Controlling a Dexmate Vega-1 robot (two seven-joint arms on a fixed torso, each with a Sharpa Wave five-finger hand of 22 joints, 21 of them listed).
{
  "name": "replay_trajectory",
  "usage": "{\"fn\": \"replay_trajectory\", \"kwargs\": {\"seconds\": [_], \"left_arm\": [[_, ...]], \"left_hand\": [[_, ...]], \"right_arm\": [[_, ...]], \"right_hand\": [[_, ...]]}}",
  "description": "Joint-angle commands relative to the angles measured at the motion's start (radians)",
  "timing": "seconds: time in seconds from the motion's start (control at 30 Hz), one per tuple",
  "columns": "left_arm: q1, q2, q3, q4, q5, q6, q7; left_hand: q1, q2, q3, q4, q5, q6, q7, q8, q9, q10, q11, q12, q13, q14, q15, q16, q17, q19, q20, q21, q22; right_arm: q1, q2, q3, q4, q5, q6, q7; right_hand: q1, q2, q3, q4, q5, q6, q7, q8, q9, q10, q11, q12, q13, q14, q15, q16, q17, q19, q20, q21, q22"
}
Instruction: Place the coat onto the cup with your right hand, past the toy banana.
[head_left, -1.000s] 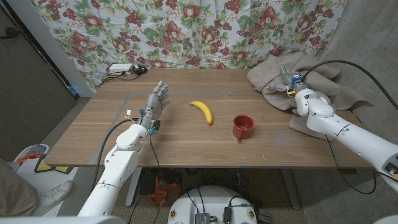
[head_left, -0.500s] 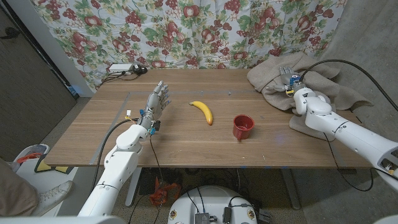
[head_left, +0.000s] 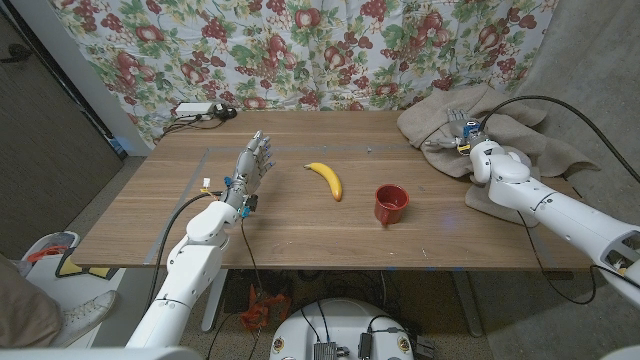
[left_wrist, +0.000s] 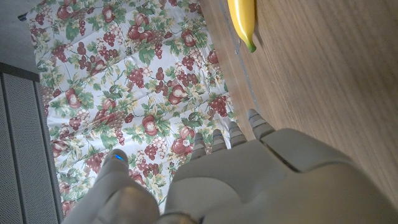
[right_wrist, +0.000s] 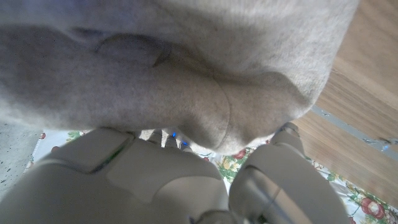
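The beige coat (head_left: 505, 125) lies bunched at the table's far right corner, partly hanging over the edge. My right hand (head_left: 463, 128) rests against its left side with fingers stretched out into the fabric. In the right wrist view, a fold of the coat (right_wrist: 186, 74) hangs over the fingertips of my right hand (right_wrist: 161, 180), and the thumb stands apart beside it. The red cup (head_left: 391, 204) stands upright mid-table, right of the yellow toy banana (head_left: 325, 180). My left hand (head_left: 252, 165) stands upright at the left, fingers apart, holding nothing; the banana (left_wrist: 244, 18) lies to the right of it.
A white power strip (head_left: 197, 110) with cables lies at the far left corner. A floral curtain (head_left: 300, 50) hangs behind the wooden table (head_left: 300, 235). A black cable loops over the coat to my right arm.
My right hand has edged a little farther into the coat's left side. The left hand, cup and banana have not moved.
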Motion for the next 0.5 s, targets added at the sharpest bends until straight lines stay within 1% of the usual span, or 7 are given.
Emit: {"fn": "replay_trajectory", "kwargs": {"seconds": [0.03,0.07,0.13,0.5], "left_arm": [[-0.009,-0.003,0.007,0.013,-0.001,-0.005,-0.006],[-0.01,-0.003,0.008,0.015,-0.001,-0.006,-0.006],[-0.012,-0.003,0.009,0.017,-0.001,-0.008,-0.007],[-0.001,-0.004,0.005,0.01,-0.004,-0.012,-0.004]], "left_hand": [[0.0,0.003,0.003,-0.003,0.002,0.001,-0.001,0.005,0.004,-0.006,0.003,0.006,0.002,-0.006,0.0,0.003,0.003,-0.002,-0.002,0.003,0.005],[0.0,0.003,0.003,-0.003,0.002,0.002,-0.002,0.006,0.004,-0.006,0.004,0.006,0.002,-0.006,0.0,0.004,0.003,-0.002,-0.002,0.003,0.005],[0.0,0.003,0.003,-0.004,0.002,0.001,-0.001,0.005,0.004,-0.007,0.004,0.006,0.002,-0.007,0.0,0.003,0.003,-0.002,-0.002,0.003,0.005],[0.001,0.004,0.004,-0.005,0.002,0.004,-0.001,0.007,0.004,-0.007,0.004,0.006,0.002,-0.006,0.0,0.004,0.003,-0.002,-0.003,0.003,0.006]], "right_arm": [[0.008,0.001,-0.008,0.004,0.005,0.002,0.013],[0.007,0.0,-0.008,0.004,0.006,0.0,0.014],[0.007,0.0,-0.008,0.004,0.006,-0.001,0.014],[0.009,0.004,-0.01,0.013,0.017,-0.01,0.027]], "right_hand": [[0.0,0.004,-0.004,-0.001,0.003,-0.013,0.003,0.003,0.002,-0.006,0.005,0.006,0.002,-0.03,0.012,0.001,0.003,0.003,0.023,0.004,0.002],[0.0,0.004,-0.004,-0.001,0.003,-0.014,0.002,0.003,0.002,-0.007,0.005,0.007,0.002,-0.029,0.015,0.002,0.003,0.006,0.029,0.005,0.002],[0.0,0.005,-0.005,-0.001,0.004,-0.015,0.002,0.003,0.002,-0.007,0.005,0.007,0.002,-0.029,0.017,0.002,0.003,0.008,0.033,0.006,0.002],[0.0,0.005,-0.006,-0.001,0.004,-0.014,0.003,0.005,0.002,-0.007,0.005,0.008,0.002,-0.026,0.016,0.004,0.003,0.01,0.034,0.006,0.002]]}}
